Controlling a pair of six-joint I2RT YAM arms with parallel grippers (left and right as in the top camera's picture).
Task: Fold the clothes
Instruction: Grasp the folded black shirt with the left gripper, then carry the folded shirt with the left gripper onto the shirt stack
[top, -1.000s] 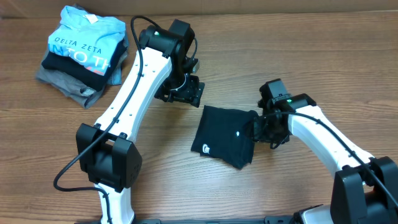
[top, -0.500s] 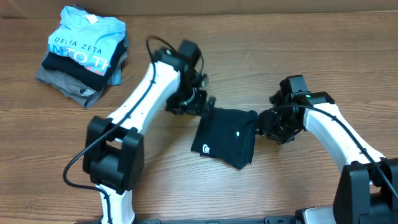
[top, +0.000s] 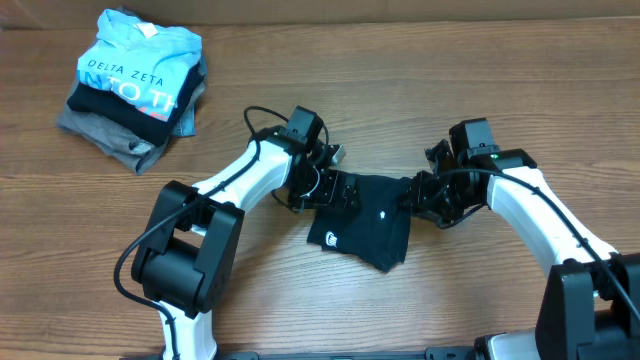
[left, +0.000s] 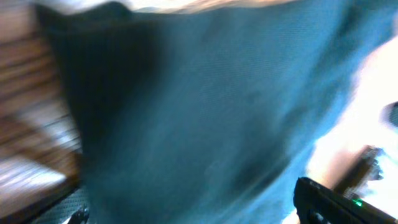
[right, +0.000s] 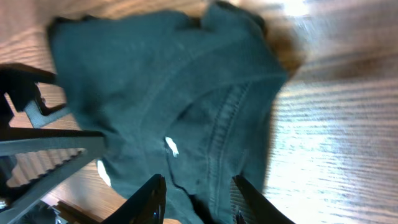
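Note:
The dark navy T-shirt (top: 365, 220) lies folded into a small rectangle at the table's middle, its white logo (top: 332, 239) near the front left corner. My left gripper (top: 338, 190) is low over the shirt's far left corner. The left wrist view is blurred and filled with the fabric (left: 205, 112); its jaws look wide apart. My right gripper (top: 420, 195) is at the shirt's right edge. In the right wrist view its fingers (right: 199, 199) are apart over the fabric (right: 155, 93), not closed on it.
A pile of folded clothes, the light blue "DELTA ZETA" shirt (top: 135, 80) on top and a grey garment (top: 105, 135) below, sits at the far left. Bare wood surrounds the shirt. The right arm (left: 329, 202) shows in the left wrist view.
My left gripper has come down from the far side onto the shirt's far left corner. My right gripper pulled off to the right, then moved back to the shirt's right edge.

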